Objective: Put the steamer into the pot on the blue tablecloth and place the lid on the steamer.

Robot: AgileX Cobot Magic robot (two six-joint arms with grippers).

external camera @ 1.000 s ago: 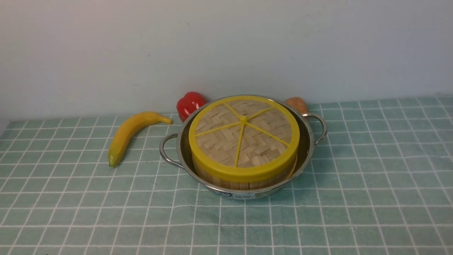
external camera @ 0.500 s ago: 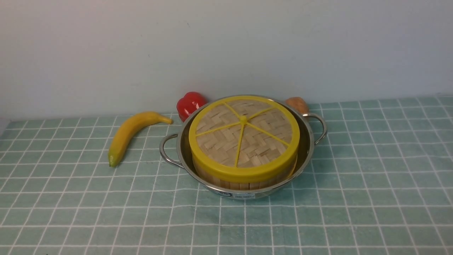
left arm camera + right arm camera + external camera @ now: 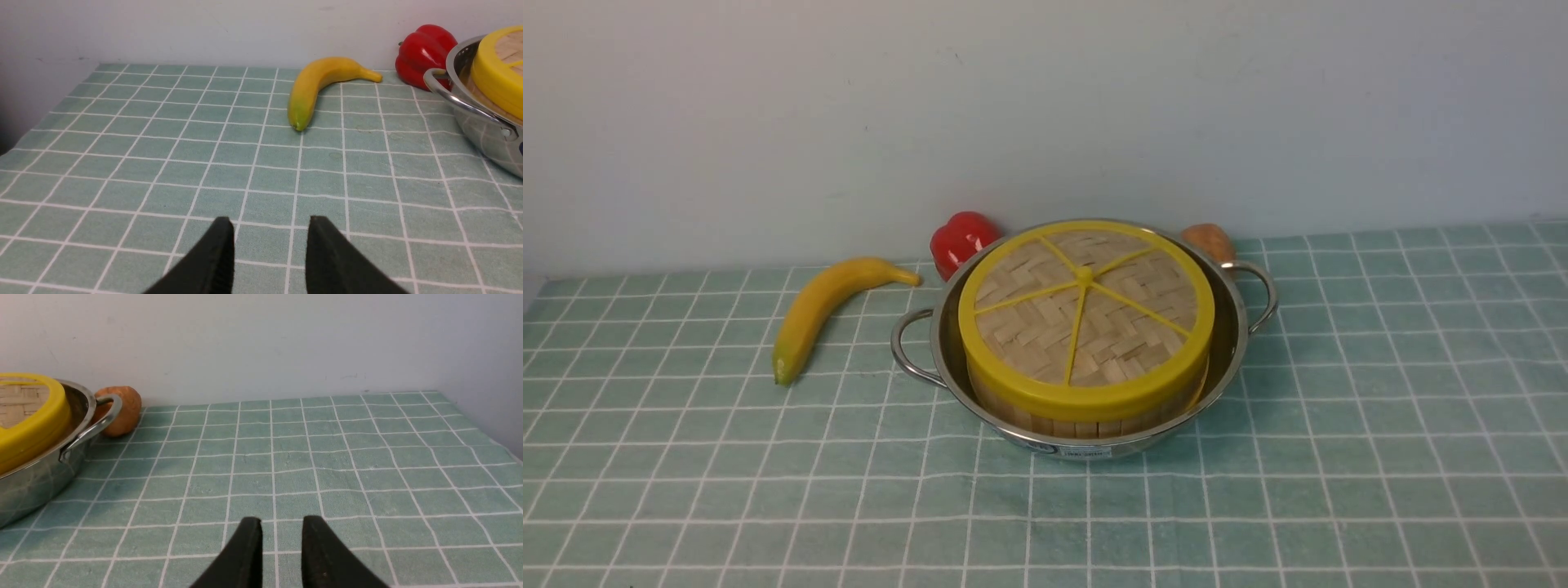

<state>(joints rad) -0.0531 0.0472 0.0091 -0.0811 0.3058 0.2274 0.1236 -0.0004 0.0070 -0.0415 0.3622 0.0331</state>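
Lid [image 3: 1135,314]: set on steamer [image 3: 1054,426]
Steamer: nested in pot [image 3: 1123,447]
Left gripper [image 3: 271,222]: parted, nothing grasped
Right gripper [image 3: 282,522]: parted, nothing grasped

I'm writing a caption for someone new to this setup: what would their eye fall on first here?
Probably the lid, woven with a bold yellow rim and spokes, capping the steamer inside the shiny pot near the middle. Next, perhaps, the bright yellow banana to the pot's left and the glossy red pepper just behind its rim.
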